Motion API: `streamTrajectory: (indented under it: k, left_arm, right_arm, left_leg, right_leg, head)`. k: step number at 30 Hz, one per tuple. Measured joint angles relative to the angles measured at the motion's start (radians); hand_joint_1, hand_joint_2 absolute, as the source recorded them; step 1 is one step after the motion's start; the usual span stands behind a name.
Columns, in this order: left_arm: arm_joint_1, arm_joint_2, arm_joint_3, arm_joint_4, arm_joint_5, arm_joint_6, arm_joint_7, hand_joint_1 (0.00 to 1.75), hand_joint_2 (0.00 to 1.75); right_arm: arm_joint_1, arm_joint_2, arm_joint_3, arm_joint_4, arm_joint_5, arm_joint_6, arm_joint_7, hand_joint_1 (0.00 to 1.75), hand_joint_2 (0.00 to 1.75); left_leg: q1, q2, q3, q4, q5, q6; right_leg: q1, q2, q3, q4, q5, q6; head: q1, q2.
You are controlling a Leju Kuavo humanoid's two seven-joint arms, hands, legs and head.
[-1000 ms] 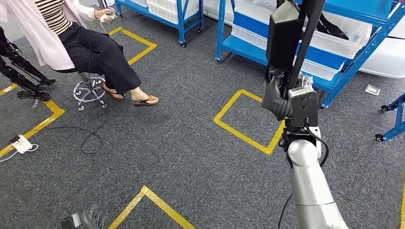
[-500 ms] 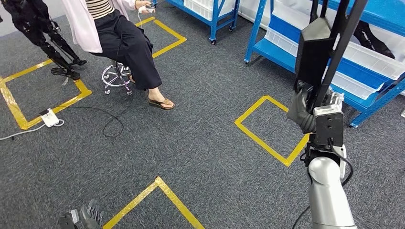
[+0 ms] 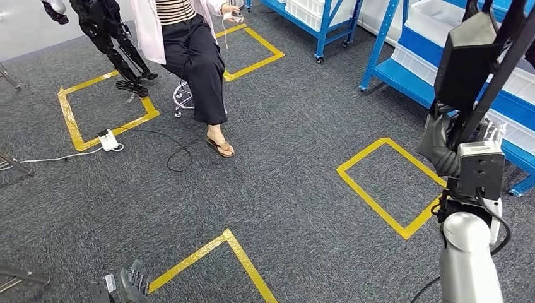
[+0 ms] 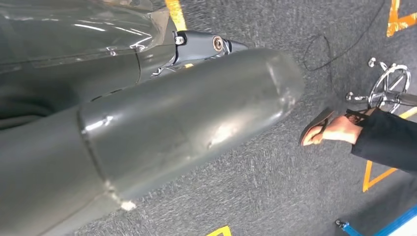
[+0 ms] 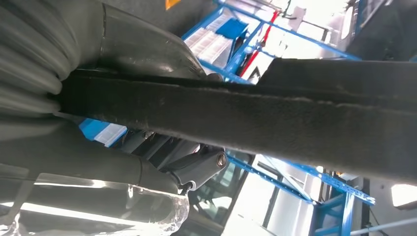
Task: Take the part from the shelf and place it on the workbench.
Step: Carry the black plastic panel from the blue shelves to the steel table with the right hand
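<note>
Right hand grips the part, a long black piece held upright near the blue shelf; my head view also has a seated person. Left wrist view: carpet, hand state I can't tell. Right wrist view: fingers wrap the part. Pickup looks done; no workbench yet, so carrying and placing remain.

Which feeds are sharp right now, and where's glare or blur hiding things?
Head view: evenly lit and sharp; the black part in the right hand reads clearly. Right wrist view: blown-out light behind the blue shelf, part dark and close. Left wrist view: carpet streaked with blur, glare on the left hand's cover.
</note>
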Motion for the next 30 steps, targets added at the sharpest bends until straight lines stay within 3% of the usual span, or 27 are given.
streamTrajectory:
  k: [2,4,5,7,9,11,13,14,16,18,20,21,22,24,25,26,28,30]
  left_arm:
    - [-0.014,0.0,-0.007,0.008,-0.004,0.0,0.0,0.0,0.0]
    - [-0.022,0.001,-0.014,0.015,-0.007,-0.001,0.0,0.0,0.0]
    - [-0.024,0.001,-0.018,0.019,-0.01,-0.001,0.0,0.0,0.0]
    - [-0.028,0.003,-0.025,0.024,-0.015,0.0,0.0,0.0,0.0]
    - [-0.036,0.005,-0.029,0.026,-0.018,0.0,0.0,0.0,0.0]
    - [-0.042,0.006,-0.034,0.028,-0.018,0.0,0.0,0.0,0.0]
    - [-0.044,0.007,-0.039,0.031,-0.018,-0.001,0.0,0.0,0.0]
    - [-0.045,0.007,-0.041,0.033,-0.019,-0.003,0.0,0.0,0.0]
    - [-0.052,0.006,-0.048,0.035,-0.022,-0.007,0.0,0.0,0.0]
    - [-0.058,0.004,-0.054,0.035,-0.023,-0.009,0.0,0.0,0.0]
    - [-0.058,0.001,-0.059,0.036,-0.021,-0.011,0.0,0.0,0.0]
    - [-0.057,0.001,-0.061,0.037,-0.018,-0.012,0.0,0.0,0.0]
    - [-0.057,0.002,-0.062,0.037,-0.014,-0.013,0.0,0.0,0.0]
    - [-0.056,0.009,-0.065,0.034,-0.005,-0.014,0.0,0.0,0.0]
    - [-0.056,0.014,-0.066,0.03,-0.001,-0.014,0.0,0.0,0.0]
    - [-0.054,0.019,-0.067,0.027,0.002,-0.015,0.0,0.0,0.0]
    - [-0.049,0.029,-0.068,0.021,0.008,-0.014,0.0,0.0,0.0]
    - [-0.046,0.038,-0.068,0.02,0.014,-0.009,0.0,0.0,0.0]
  right_arm:
    - [0.025,-0.011,-0.015,-0.019,-0.009,-0.003,-0.003,1.57,1.75]
    - [0.052,-0.021,-0.029,-0.037,-0.015,-0.006,-0.004,1.57,1.75]
    - [0.065,-0.025,-0.034,-0.046,-0.017,-0.007,-0.005,1.57,1.75]
    - [0.089,-0.032,-0.044,-0.066,-0.018,-0.009,-0.006,1.57,1.75]
    - [0.104,-0.038,-0.051,-0.082,-0.019,-0.011,-0.007,1.57,1.75]
    - [0.113,-0.043,-0.056,-0.094,-0.019,-0.014,-0.009,1.57,1.75]
    - [0.121,-0.048,-0.059,-0.104,-0.019,-0.016,-0.009,1.57,1.75]
    - [0.126,-0.051,-0.061,-0.109,-0.02,-0.017,-0.009,1.57,1.75]
    - [0.141,-0.062,-0.07,-0.12,-0.023,-0.02,-0.012,1.57,1.75]
    - [0.165,-0.073,-0.082,-0.126,-0.032,-0.023,-0.017,1.57,1.75]
    - [0.196,-0.08,-0.092,-0.131,-0.041,-0.025,-0.025,1.57,1.75]
    - [0.212,-0.082,-0.096,-0.134,-0.045,-0.028,-0.031,1.57,1.75]
    - [0.226,-0.083,-0.098,-0.137,-0.048,-0.032,-0.038,1.57,1.75]
    - [0.248,-0.083,-0.098,-0.143,-0.05,-0.043,-0.055,1.57,1.75]
    - [0.258,-0.082,-0.098,-0.145,-0.05,-0.05,-0.06,1.57,1.75]
    - [0.268,-0.081,-0.097,-0.146,-0.051,-0.058,-0.064,1.57,1.75]
    - [0.285,-0.078,-0.096,-0.148,-0.055,-0.073,-0.069,1.57,1.75]
    - [0.295,-0.075,-0.096,-0.149,-0.064,-0.082,-0.073,1.57,1.75]
  left_leg:
    - [-0.003,0.053,-0.052,0.12,-0.068,0.0]
    - [-0.003,0.063,-0.097,0.233,-0.111,0.0]
    - [-0.003,0.064,-0.096,0.241,-0.108,0.001]
    - [-0.004,0.08,-0.037,0.145,-0.058,0.007]
    - [-0.013,0.118,0.032,0.02,-0.021,0.019]
    - [-0.022,0.129,0.051,-0.026,-0.015,0.03]
    - [-0.023,0.108,0.05,-0.034,-0.007,0.041]
    - [-0.021,0.098,0.052,-0.042,-0.002,0.048]
    - [-0.015,0.077,0.058,-0.056,0.008,0.061]
    - [-0.013,0.051,0.057,-0.058,0.012,0.066]
    - [-0.012,0.023,0.056,-0.058,0.013,0.064]
    - [-0.011,0.01,0.056,-0.057,0.014,0.062]
    - [-0.008,-0.004,0.056,-0.056,0.014,0.058]
    - [-0.005,-0.027,0.051,-0.05,0.014,0.044]
    - [-0.004,-0.038,0.046,-0.048,0.017,0.036]
    - [-0.004,-0.048,0.04,-0.048,0.02,0.028]
    - [-0.002,-0.063,0.032,-0.051,0.027,0.016]
    - [-0.005,-0.02,0.018,-0.024,0.008,0.011]
  right_leg:
    - [0.007,-0.026,0.001,-0.001,0.0,-0.017]
    - [0.017,-0.054,0.001,-0.001,-0.002,-0.022]
    - [0.02,-0.065,0.001,-0.001,-0.003,-0.023]
    - [0.024,-0.086,0.003,0.0,-0.005,-0.025]
    - [0.032,-0.103,0.003,0.001,-0.007,-0.025]
    - [0.04,-0.119,0.001,0.002,-0.009,-0.022]
    - [0.044,-0.133,-0.001,0.001,-0.012,-0.016]
    - [0.042,-0.124,-0.003,0.009,-0.019,-0.012]
    - [0.035,-0.078,-0.035,0.078,-0.058,-0.009]
    - [0.024,-0.035,-0.091,0.207,-0.109,-0.007]
    - [0.013,-0.025,-0.123,0.273,-0.121,0.005]
    - [0.006,-0.023,-0.114,0.251,-0.104,0.016]
    - [-0.003,-0.016,-0.089,0.194,-0.075,0.031]
    - [-0.019,0.026,-0.031,0.063,-0.026,0.054]
    - [-0.021,0.043,-0.014,0.025,-0.014,0.057]
    - [-0.019,0.054,-0.008,0.012,-0.013,0.055]
    - [-0.014,0.038,-0.008,0.013,-0.01,0.045]
    - [-0.014,0.017,-0.007,0.011,-0.006,0.029]
  head:
    - [-0.004,0.0]
    - [-0.004,0.0]
    - [-0.005,0.0]
    - [-0.005,0.0]
    - [-0.004,0.0]
    - [-0.002,0.0]
    - [-0.002,0.0]
    - [-0.002,0.0]
    - [0.0,0.0]
    - [0.002,0.0]
    - [0.003,0.0]
    - [0.003,0.0]
    - [0.003,0.0]
    - [0.003,0.0]
    - [0.003,0.0]
    - [0.003,0.0]
    - [0.002,0.0]
    - [-0.002,0.0]
